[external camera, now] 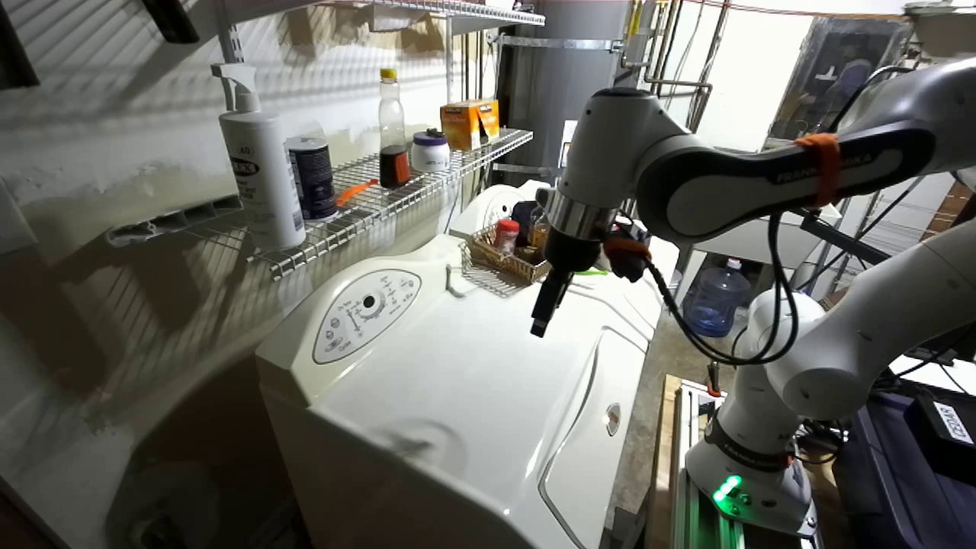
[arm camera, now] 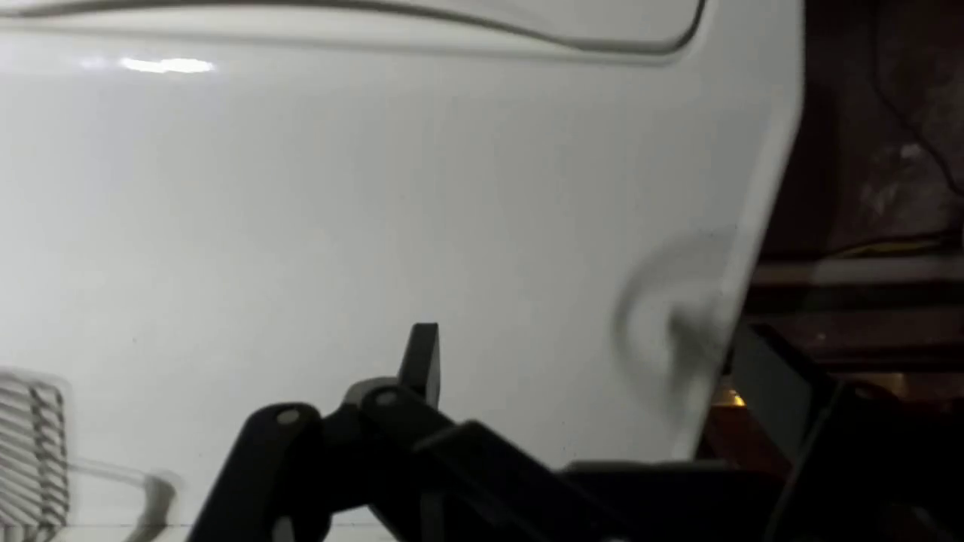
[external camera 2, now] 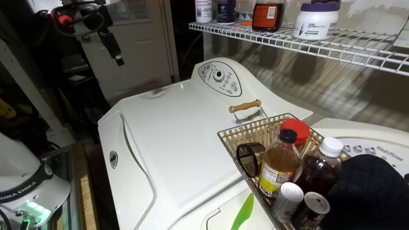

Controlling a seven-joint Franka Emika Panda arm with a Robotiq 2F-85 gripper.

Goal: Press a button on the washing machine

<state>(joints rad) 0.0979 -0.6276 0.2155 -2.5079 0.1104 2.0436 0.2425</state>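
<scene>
The washing machine (external camera: 450, 381) is a large white box with a glossy top; it also shows in an exterior view (external camera 2: 179, 127) and fills most of the wrist view (arm camera: 301, 226). Its oval grey-outlined control panel (external camera: 366, 316), with a round dial and small buttons, sits on the raised back and also shows in an exterior view (external camera 2: 220, 78). The panel is out of the wrist view. My gripper (external camera: 541, 324) points down above the machine's top, apart from it and away from the panel. In the wrist view the gripper (arm camera: 595, 369) has its fingers wide apart with nothing between them.
A wire basket (external camera 2: 230, 150) with bottles and jars stands at the end away from the panel. A wire shelf (external camera: 358, 213) with bottles and a spray bottle (external camera: 259, 175) hangs above the panel. A green utensil (external camera 2: 243, 212) lies near the basket.
</scene>
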